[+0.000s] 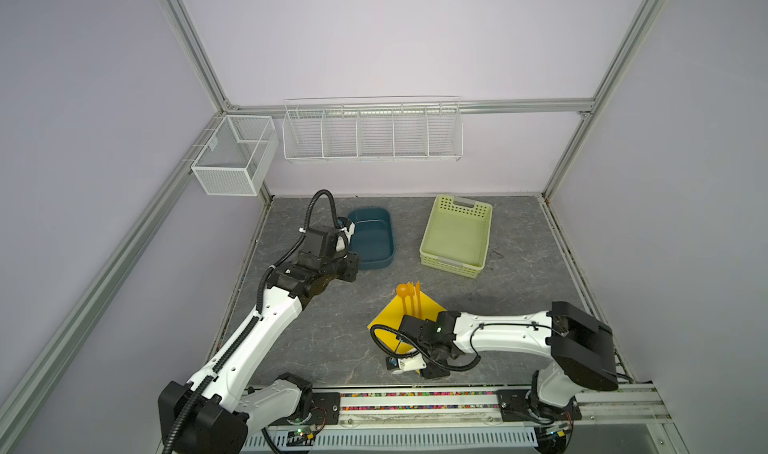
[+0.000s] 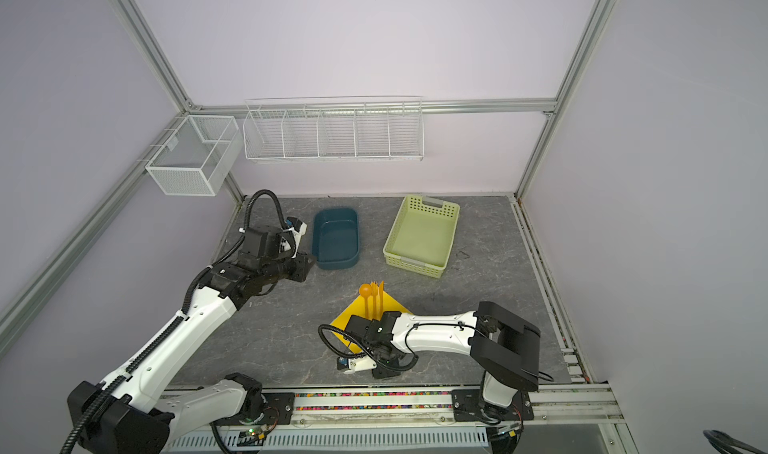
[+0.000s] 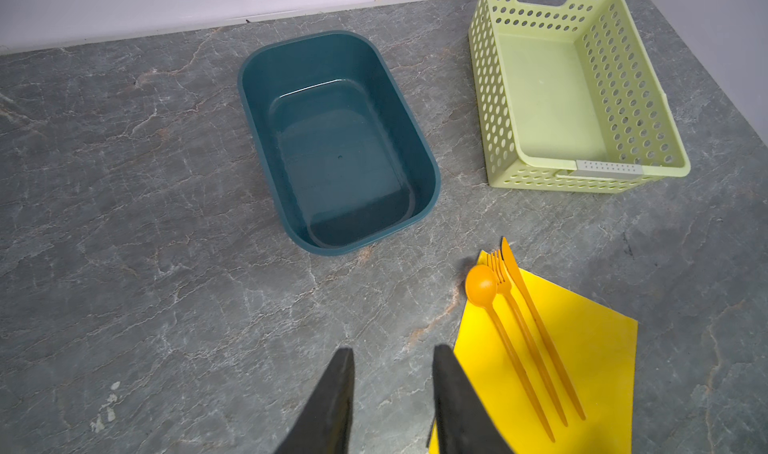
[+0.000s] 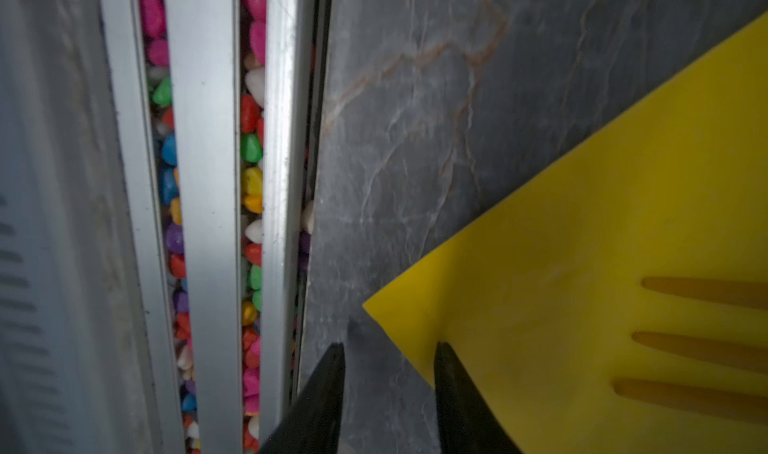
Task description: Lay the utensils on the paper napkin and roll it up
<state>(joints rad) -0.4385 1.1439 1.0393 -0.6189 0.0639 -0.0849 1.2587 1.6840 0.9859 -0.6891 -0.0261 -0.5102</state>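
We find our right gripper (image 4: 388,389) part open and empty, one finger (image 4: 457,398) over the napkin's (image 4: 602,244) edge, the utensils (image 3: 519,339) lying on it just beside, a pebble-filled rail (image 4: 208,182) near on the other side, while our left gripper (image 3: 392,389), likewise part open and empty, faces the tub (image 3: 415,148) and basket (image 3: 494,98).

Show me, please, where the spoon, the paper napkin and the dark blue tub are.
spoon (image 3: 481,285): left wrist view, on its round bowl.
paper napkin (image 3: 594,356): left wrist view, on bare yellow paper.
dark blue tub (image 3: 340,161): left wrist view, on its bare floor.
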